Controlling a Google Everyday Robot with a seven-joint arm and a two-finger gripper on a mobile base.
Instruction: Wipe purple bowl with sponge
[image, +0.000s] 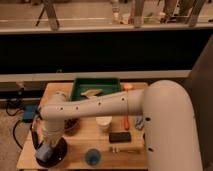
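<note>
Arm bent down at the left front.
The gripper (45, 149) points downward, low under the white elbow.

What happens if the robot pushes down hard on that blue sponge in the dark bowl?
The sponge looks like soft foam, so it would probably squash, not crack. The glossy purple bowl may slide on the table. The hand sits over the bowl at the sponge.

A wooden table (77, 144) is sitting at 6 o'clock in dim, warm light. Behind it a wide dark panel (100, 54) is running across the middle, with a pale ledge (100, 76) lying just below. Grey floor (10, 147) is showing at 8 o'clock. The gripper (45, 151) is hanging at 7 o'clock, over the table's near corner.
</note>
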